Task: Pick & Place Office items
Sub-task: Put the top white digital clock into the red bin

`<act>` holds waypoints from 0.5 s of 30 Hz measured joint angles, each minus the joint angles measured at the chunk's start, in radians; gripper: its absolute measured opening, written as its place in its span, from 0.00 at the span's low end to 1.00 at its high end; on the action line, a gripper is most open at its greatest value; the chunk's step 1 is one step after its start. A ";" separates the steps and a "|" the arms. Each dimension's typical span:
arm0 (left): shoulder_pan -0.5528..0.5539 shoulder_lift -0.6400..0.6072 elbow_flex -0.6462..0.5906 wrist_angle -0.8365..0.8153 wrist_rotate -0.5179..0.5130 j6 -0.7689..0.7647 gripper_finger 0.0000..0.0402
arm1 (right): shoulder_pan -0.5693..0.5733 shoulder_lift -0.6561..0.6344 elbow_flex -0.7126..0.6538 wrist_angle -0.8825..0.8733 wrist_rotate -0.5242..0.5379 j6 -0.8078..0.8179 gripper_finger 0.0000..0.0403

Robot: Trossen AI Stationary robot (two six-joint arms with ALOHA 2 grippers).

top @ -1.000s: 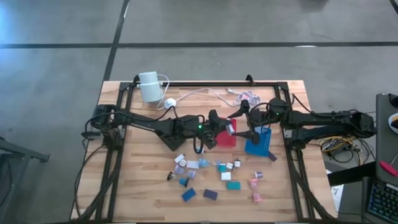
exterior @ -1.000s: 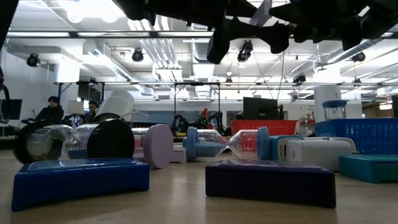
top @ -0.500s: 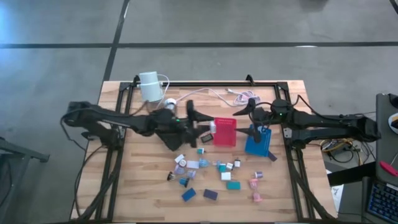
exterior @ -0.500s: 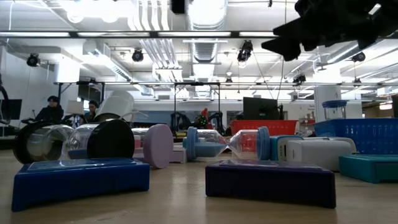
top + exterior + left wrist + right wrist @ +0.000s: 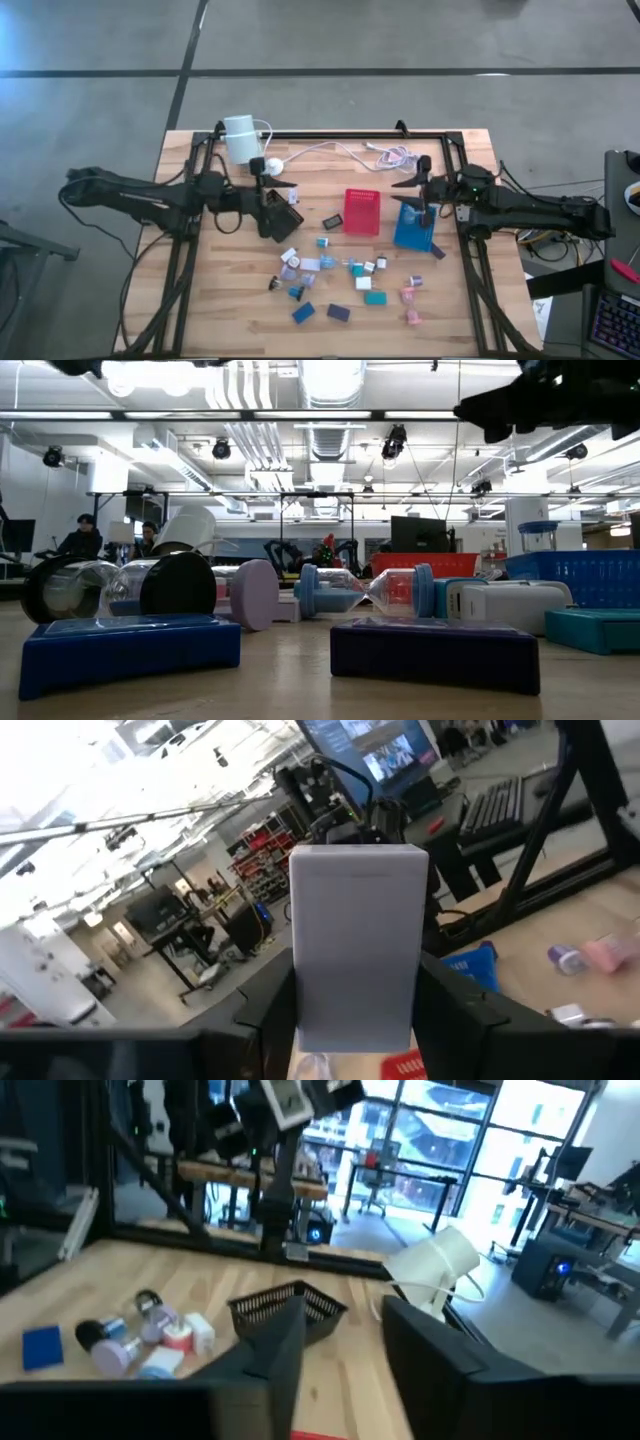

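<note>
Open-plan robotics lab. Exposed ceiling ducts (image 5: 330, 430) and strip lighting across the low view's upper half; seated people (image 5: 80, 538) at left; workstation monitor (image 5: 375, 755) and keyboard (image 5: 495, 805) at upper right.

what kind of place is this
Probably an open-plan robotics lab or workshop: a bare industrial ceiling with exposed ducts and strip lights, rows of desks with computer monitors, and people seated at workstations behind the wooden table.
</note>
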 joint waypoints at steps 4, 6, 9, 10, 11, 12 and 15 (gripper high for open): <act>0.010 -0.073 -0.065 -0.001 -0.009 -0.094 0.40 | -0.001 -0.080 -0.048 -0.007 0.001 0.055 0.12; 0.018 -0.104 -0.089 -0.001 -0.011 -0.149 0.40 | -0.002 -0.116 -0.069 -0.007 0.001 0.066 0.05; 0.025 -0.146 -0.126 -0.011 -0.011 -0.229 0.40 | -0.002 -0.174 -0.105 -0.011 0.003 0.104 0.03; 0.026 -0.160 -0.138 -0.011 -0.010 -0.248 0.40 | -0.002 -0.195 -0.114 -0.020 0.003 0.118 0.03; 0.026 -0.174 -0.149 -0.019 -0.008 -0.264 0.40 | -0.002 -0.215 -0.121 -0.045 0.003 0.125 0.03; 0.026 -0.190 -0.160 -0.026 -0.006 -0.275 0.40 | -0.002 -0.234 -0.124 -0.066 0.003 0.128 0.03; 0.026 -0.240 -0.198 -0.031 -0.002 -0.315 0.40 | -0.002 -0.290 -0.128 -0.101 0.003 0.126 0.03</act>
